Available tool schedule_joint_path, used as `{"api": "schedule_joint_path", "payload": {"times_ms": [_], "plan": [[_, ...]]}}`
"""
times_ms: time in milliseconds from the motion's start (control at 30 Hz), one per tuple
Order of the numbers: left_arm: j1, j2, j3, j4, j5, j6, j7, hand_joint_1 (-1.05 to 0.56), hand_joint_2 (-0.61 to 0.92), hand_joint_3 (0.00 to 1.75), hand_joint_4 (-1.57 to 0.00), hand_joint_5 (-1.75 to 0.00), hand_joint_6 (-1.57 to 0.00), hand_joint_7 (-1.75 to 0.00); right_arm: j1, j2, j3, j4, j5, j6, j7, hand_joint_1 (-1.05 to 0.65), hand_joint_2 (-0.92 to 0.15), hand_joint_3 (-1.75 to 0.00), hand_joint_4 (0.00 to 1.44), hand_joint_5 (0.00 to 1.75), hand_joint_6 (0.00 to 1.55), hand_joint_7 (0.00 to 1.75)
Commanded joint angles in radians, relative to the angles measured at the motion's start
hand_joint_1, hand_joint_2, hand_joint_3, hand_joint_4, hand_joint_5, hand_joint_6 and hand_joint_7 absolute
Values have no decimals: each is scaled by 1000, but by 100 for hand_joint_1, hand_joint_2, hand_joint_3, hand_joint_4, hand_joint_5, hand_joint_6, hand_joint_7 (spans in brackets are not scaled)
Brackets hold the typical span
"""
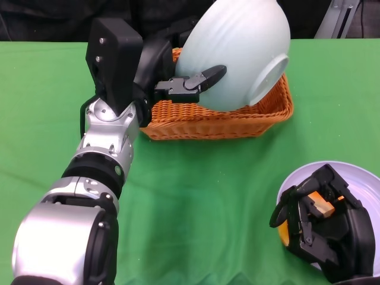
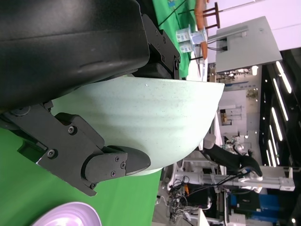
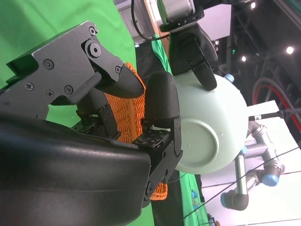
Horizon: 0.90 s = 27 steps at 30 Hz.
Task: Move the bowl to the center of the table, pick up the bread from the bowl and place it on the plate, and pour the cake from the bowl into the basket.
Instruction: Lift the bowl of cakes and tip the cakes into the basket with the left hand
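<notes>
Over the wicker basket at the far side of the green table, the left hand grips the pale green bowl and has it tipped well over, base turned toward the camera. That looks like the pouring step: cake into basket. Whether the cake has dropped, I cannot tell; the bowl hides the basket's inside. Next move, I'd judge, is a check of the basket, then righting the bowl and setting it down. The bowl is smooth and faintly ribbed, with a round foot. Above the lavender plate, the right hand hovers with fingers curled; something tan and orange shows under them, probably the bread, but a grip I cannot confirm.
</notes>
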Motion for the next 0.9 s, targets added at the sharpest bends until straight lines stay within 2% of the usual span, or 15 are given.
{"api": "schedule_joint_path", "payload": {"times_ms": [33,333,700,900], "plan": [[-49,5,15,-14,-19,17,8,-15,64,96,-63,-175,-65,-143,5,-10,-2,3,6,13,7,-14,-54,-122,76,175,52,164],[-69,3,60,-9,-66,111,-5,-9,65,98,-66,-175,-67,-142,4,-9,-9,3,5,13,12,-14,-53,-121,77,175,53,162],[-116,-9,91,-20,-94,202,34,-10,66,94,-69,-175,-70,-142,20,-23,-15,-82,8,99,-25,-17,-51,-123,73,175,53,160],[-132,-14,101,-15,-107,219,43,-11,64,98,-73,-175,-75,-135,16,-33,-25,-99,22,116,-13,-19,-49,-123,73,175,54,159]]}}
